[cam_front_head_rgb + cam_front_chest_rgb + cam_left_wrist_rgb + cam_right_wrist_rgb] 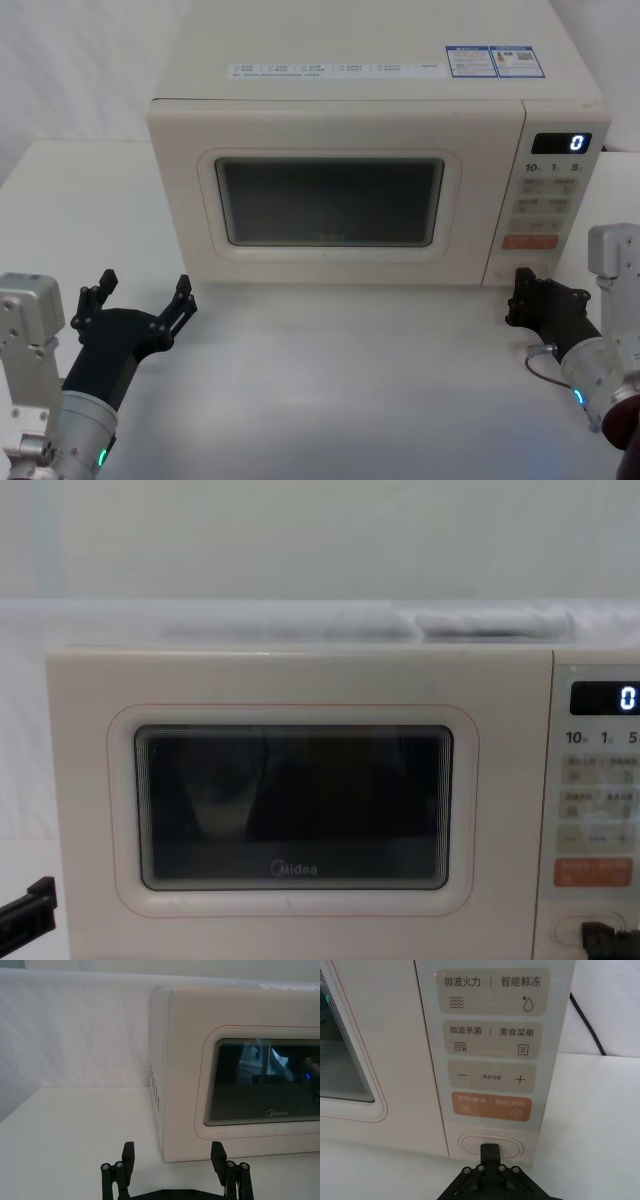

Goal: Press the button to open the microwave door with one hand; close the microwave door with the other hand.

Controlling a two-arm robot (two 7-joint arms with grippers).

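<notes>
Where the control panel ended at its lowest key, the wide pill-shaped cream button point(491, 1146) sat beneath the orange rectangular key point(490, 1107), at the front right of the cream-white boxy microwave point(360, 80). Right black blocky gripper point(489, 1151): fingers pressed together into one tip, touching the button's middle. Large cream-white microwave door point(330, 200) with dark rounded window: closed flush with the oven front, "Midea" logo low on the glass. Black digital display point(561, 143): read "0". Left black blocky gripper point(142, 296): fingers spread apart, holding nothing, low over the white table point(340, 380) near the oven's front left corner.
</notes>
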